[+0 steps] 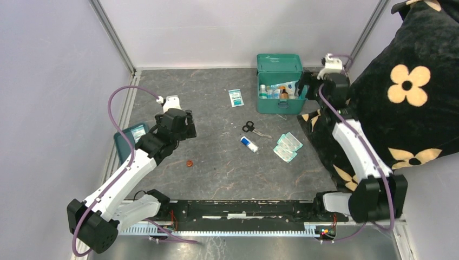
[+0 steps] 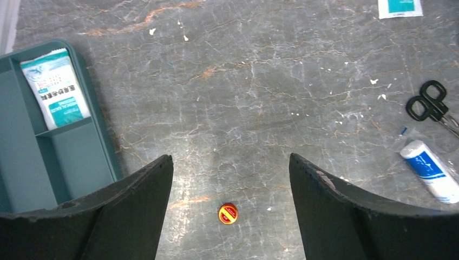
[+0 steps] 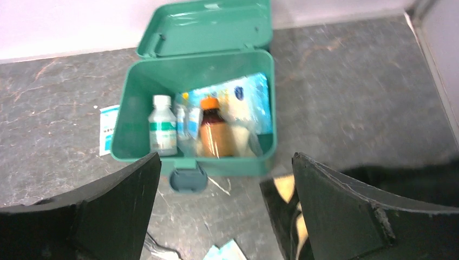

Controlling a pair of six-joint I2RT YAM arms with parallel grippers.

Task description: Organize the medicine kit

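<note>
No legible txt (packet [image 2: 54, 86] print blurry)

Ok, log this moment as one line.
medicine kit: lid open, bottles inside | left end effector: open near red cap | right end effector: open, facing kit

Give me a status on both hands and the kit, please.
Left hand open, empty. Right hand open by medicine kit, lid up. Scissors, bandage roll, packets loose on table.

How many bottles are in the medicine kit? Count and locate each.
2, in the medicine kit: white bottle at left, amber bottle mid-box; a smaller one may hide between them.
</note>
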